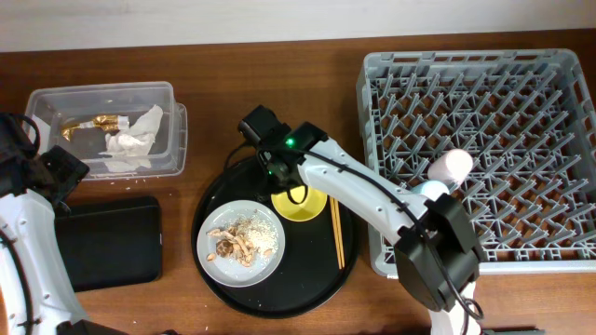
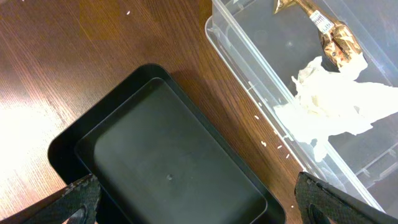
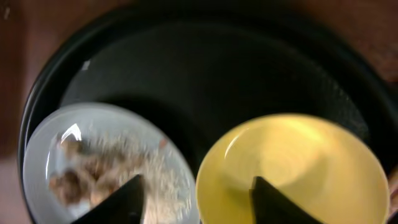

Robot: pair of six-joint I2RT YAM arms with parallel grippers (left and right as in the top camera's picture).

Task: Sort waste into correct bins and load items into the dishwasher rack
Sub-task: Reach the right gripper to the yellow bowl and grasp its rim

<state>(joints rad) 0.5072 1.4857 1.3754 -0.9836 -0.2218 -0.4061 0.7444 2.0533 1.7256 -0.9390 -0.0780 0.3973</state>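
The right gripper (image 3: 196,186) hangs over the round tray (image 1: 279,293), just above where the yellow bowl (image 3: 292,168) and the plate (image 1: 214,228) nearly meet. To me it looks set to take the bowl across to the rack (image 1: 484,60). To do that well, I would drop one finger inside the bowl's near rim and one outside. It should stay off the plate so the food scraps (image 1: 244,240) are not knocked about, then lift straight up before swinging over the chopsticks (image 1: 336,233) lying just beside the bowl. Its fingers are spread apart, wide enough to straddle a rim, and carry nothing. The wrist view is too blurred to show whether a tip touches the bowl. The left gripper (image 2: 199,205) is spread wide and empty above the shallow black tray (image 2: 168,162). That tray lies next to the clear box (image 1: 102,89), where the napkin (image 1: 130,144) and wrapper (image 1: 93,123) lie. The pink cup (image 1: 451,166) and blue cup (image 1: 430,189) sit in the rack.
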